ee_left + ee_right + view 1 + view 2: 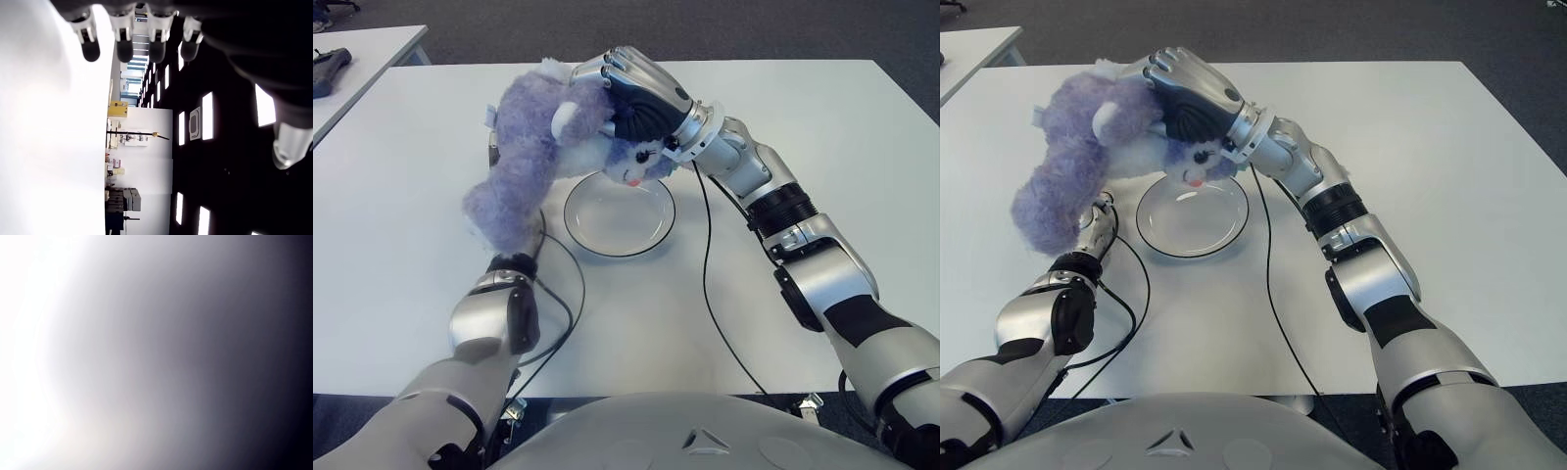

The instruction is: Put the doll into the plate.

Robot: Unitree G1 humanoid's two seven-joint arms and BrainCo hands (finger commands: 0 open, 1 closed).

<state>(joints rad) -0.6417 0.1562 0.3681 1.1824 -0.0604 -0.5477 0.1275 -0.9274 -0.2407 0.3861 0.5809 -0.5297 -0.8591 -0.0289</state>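
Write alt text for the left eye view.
The right robot hand holds a purple plush doll in the air above the far left rim of an empty clear plate on a white table. The left robot hand shows behind the doll.

A white table (822, 137) stands on grey carpet (705, 24), a second table (362, 59) at its left.

Lilac doll (524, 166) with white face, seemingly clear dark-rimmed plate (620, 217)

Doll (524, 157) above plate's (582, 230) left rim (held aloft), table (822, 137) beneath
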